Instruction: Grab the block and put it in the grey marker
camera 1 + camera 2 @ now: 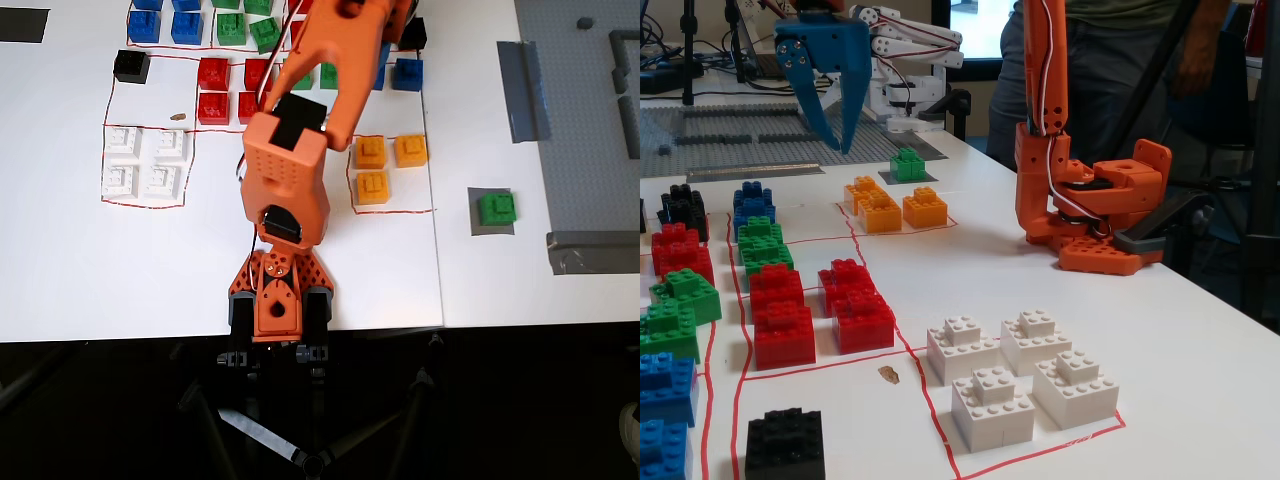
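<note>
A green block (pixel 497 208) sits on the dark grey square marker (pixel 479 226) to the right of the red-lined sorting area; in the fixed view the block (pixel 907 163) and marker (pixel 886 178) are at the far end of the table. My blue gripper (pixel 836 146) hangs high above the table, left of and nearer the camera than the block, fingers pointing down, closed and empty. In the overhead view the orange arm (pixel 330 70) reaches past the top edge and the gripper is out of view.
Sorted bricks lie in red-lined fields: white (pixel 145 160), red (pixel 213 90), orange-yellow (pixel 372 152), blue (pixel 165 22), other green ones (pixel 245 25), some black (pixel 131 66). A studded grey baseplate (pixel 590 110) and grey tape strips (pixel 522 90) lie right. A person (pixel 1120 60) stands behind the table.
</note>
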